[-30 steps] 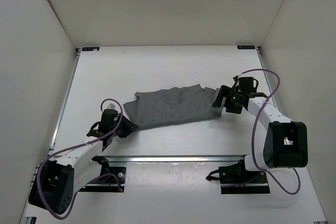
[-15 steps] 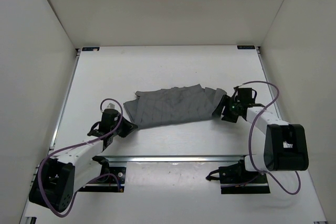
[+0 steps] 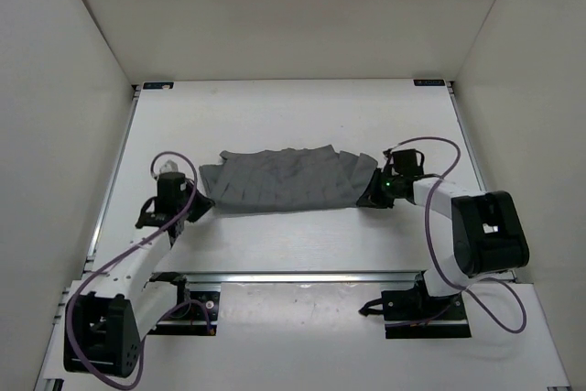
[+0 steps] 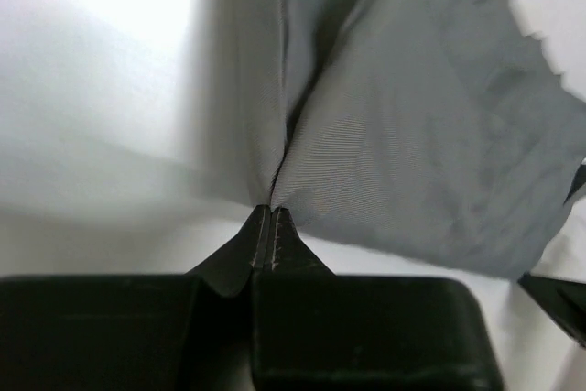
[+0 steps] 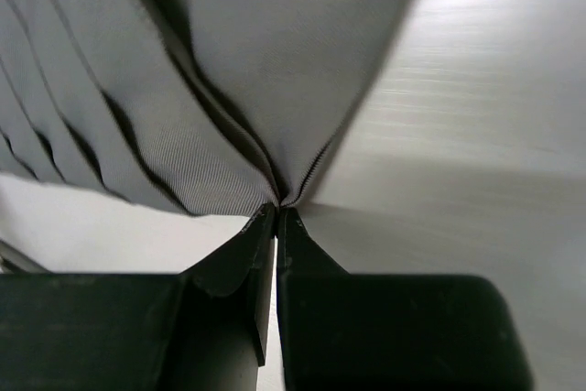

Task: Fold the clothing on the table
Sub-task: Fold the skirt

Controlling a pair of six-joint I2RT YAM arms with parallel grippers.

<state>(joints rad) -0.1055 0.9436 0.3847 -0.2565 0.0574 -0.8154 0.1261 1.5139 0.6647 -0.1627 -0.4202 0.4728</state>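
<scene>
while top cam shows clothing point(image 3: 284, 182) flat on table point(image 3: 275, 116), wrist cams: both jaws pinching its edge

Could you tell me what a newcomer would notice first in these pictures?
The grey pleated clothing lies spread sideways across the middle of the white table. The left tool is shut on its left end and the right tool on its right end, the fabric fanning out from each pinch in the wrist views.

The medium-grey pleated fabric garment point(image 3: 284, 181) lies stretched left to right. It rests centrally on the flat white worktop point(image 3: 293, 116).
</scene>
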